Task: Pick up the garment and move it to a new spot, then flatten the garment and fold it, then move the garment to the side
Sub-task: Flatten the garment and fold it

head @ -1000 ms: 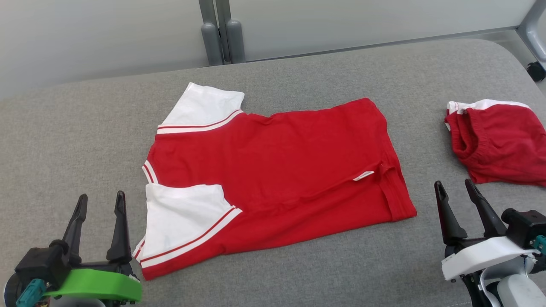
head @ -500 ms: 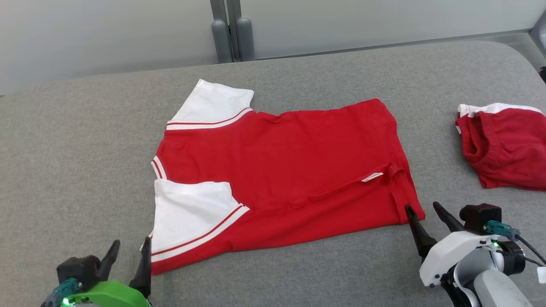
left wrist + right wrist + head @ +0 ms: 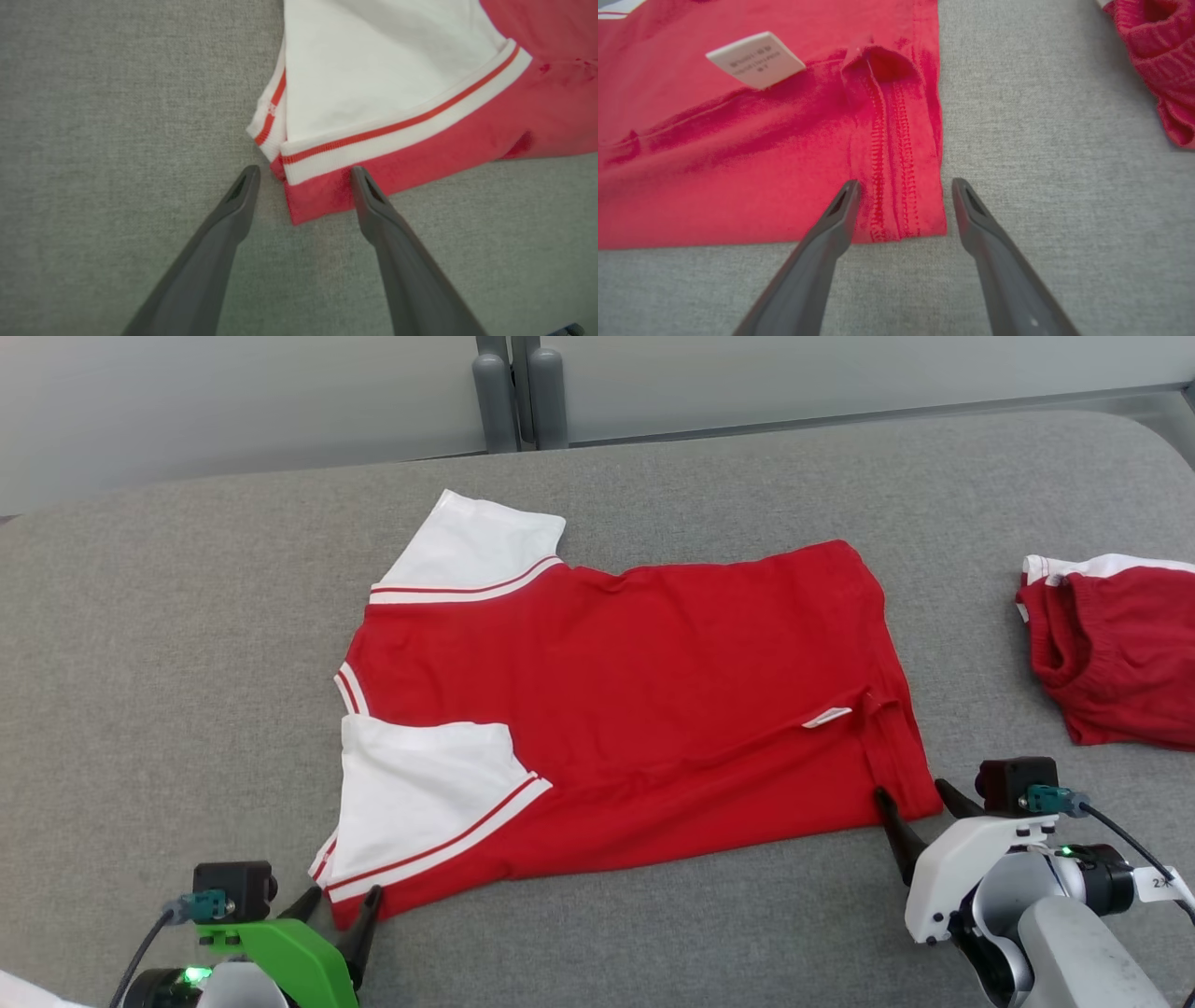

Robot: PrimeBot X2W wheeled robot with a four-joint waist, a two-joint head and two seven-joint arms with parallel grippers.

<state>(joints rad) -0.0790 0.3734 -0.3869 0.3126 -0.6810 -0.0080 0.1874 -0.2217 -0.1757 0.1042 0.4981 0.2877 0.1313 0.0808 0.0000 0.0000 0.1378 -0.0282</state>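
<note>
Cushion (image 3: 140, 663): left gripper (image 3: 304, 172) agape astride garment (image 3: 653, 691)

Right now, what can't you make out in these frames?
- Label print: blurred, too small, right wrist view.
- Other red garment: cut off by head view's right edge.
- Shirt underside: hidden against the table.
- Whether left gripper fingertips touch cloth: left wrist view can't settle it.

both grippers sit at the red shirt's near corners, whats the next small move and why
Probably close both grippers together. The left gripper straddles the red shirt's near corner at the sleeve end, the right gripper straddles its near hem corner, and both stand open with cloth between the fingers, so pinching should secure both corners.
</note>
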